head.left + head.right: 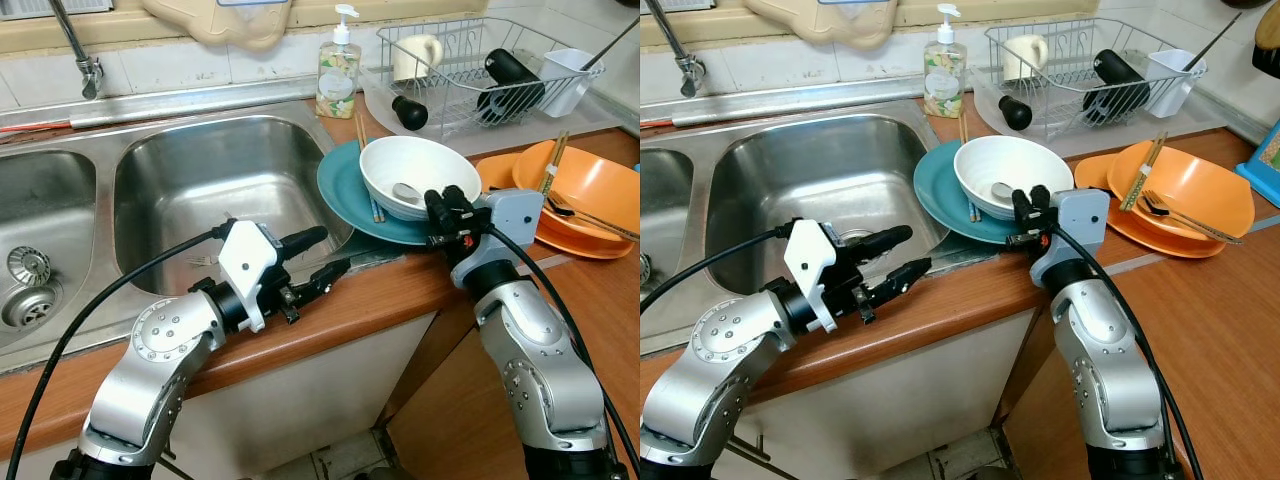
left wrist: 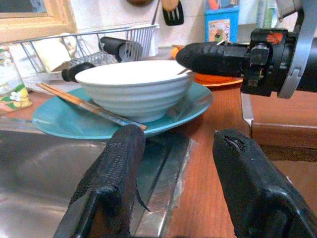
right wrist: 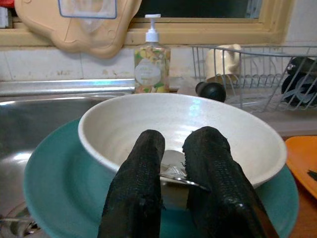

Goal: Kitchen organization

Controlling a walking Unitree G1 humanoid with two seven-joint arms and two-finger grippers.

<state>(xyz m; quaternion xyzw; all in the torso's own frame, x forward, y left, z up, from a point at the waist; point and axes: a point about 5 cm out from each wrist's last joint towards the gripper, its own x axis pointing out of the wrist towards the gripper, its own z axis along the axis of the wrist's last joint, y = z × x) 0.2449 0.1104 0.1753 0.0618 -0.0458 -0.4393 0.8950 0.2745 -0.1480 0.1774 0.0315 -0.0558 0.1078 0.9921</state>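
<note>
Right wrist view puts your right hand (image 3: 171,163) at the near rim of the white bowl (image 3: 188,124), fingers nearly closed on what looks like the metal spoon (image 3: 173,171) handle. The bowl sits on the teal plate (image 1: 345,195), at the tabletop (image 1: 400,290) edge beside the sink (image 1: 200,190). Judge the spoon light, stiff and slick, so pinch mid-handle; the bowl is likely fragile and may shift. Your left hand (image 1: 318,262) hovers open and empty over the sink's edge. Chopsticks (image 2: 89,106) lie on the plate, with orange plates (image 1: 590,200) just beside and a dish rack (image 1: 480,70) behind.
</note>
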